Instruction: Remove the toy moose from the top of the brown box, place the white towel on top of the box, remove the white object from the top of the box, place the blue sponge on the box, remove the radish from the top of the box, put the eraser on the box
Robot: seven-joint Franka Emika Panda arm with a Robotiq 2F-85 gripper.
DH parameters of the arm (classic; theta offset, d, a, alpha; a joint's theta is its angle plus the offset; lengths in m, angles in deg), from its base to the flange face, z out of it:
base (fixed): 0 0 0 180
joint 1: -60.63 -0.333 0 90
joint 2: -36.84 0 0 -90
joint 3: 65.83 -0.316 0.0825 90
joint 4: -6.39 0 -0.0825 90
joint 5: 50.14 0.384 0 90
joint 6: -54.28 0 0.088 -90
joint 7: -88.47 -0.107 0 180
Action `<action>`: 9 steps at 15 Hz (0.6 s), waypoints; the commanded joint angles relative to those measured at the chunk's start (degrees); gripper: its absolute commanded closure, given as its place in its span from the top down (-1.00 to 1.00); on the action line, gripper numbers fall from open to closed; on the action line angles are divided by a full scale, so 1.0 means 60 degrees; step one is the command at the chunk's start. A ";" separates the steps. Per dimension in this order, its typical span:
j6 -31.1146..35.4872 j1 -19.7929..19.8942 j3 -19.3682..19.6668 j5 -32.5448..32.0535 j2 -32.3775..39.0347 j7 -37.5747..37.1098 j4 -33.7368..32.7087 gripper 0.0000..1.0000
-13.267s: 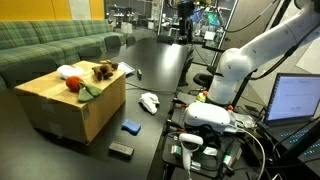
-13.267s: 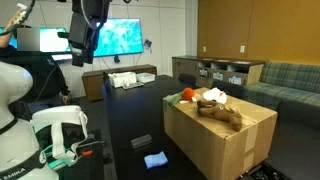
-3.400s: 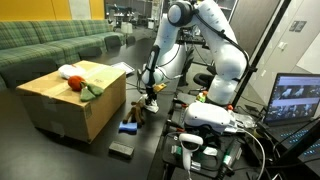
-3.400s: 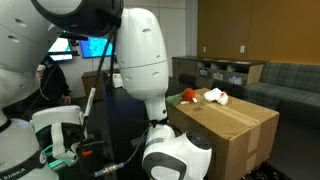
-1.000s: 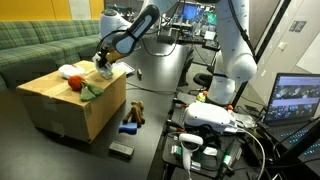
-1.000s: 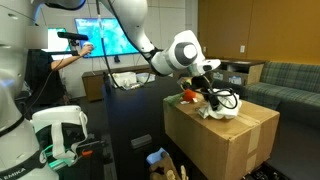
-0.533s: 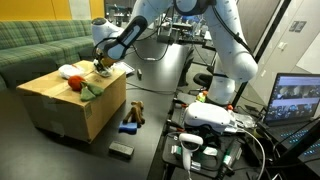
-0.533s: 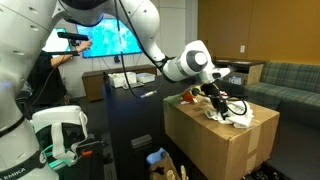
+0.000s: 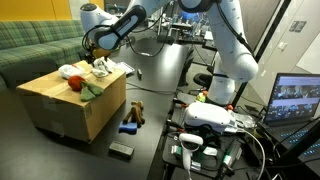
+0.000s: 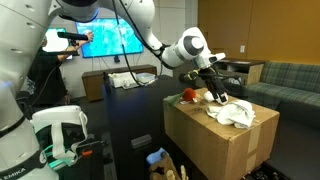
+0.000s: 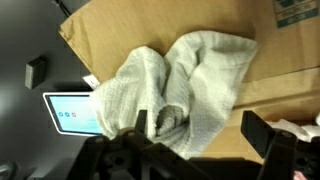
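Towel duty on the brown box (image 9: 60, 105): the white towel (image 11: 185, 85) lies in a crumpled heap on the carton's flat top, near the radish (image 9: 72, 82) and its green leaves. Soft, light and limp, it looks likely to sag and trail if lifted, so a raised fold at the middle of the heap seems the surest place to pinch; an edge would probably only drag. The tool (image 11: 200, 130) hangs just above the cloth with its jaws spread wide, gripping nothing. In an exterior view the arm (image 9: 125, 22) arches high from its base across to the box, wrist bent steeply down over the towel.
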 commanded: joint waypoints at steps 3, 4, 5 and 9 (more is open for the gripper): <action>-0.0462 0.0086 -0.0751 0.0284 -0.0157 0.0825 -0.0733 1.00; -0.0362 0.0150 -0.0902 0.0436 -0.0050 0.1023 -0.0844 1.00; -0.0282 0.0251 -0.1052 0.0644 0.0133 0.1262 -0.1026 1.00; -0.0094 0.0630 -0.1477 0.1612 0.0885 0.2424 -0.1723 1.00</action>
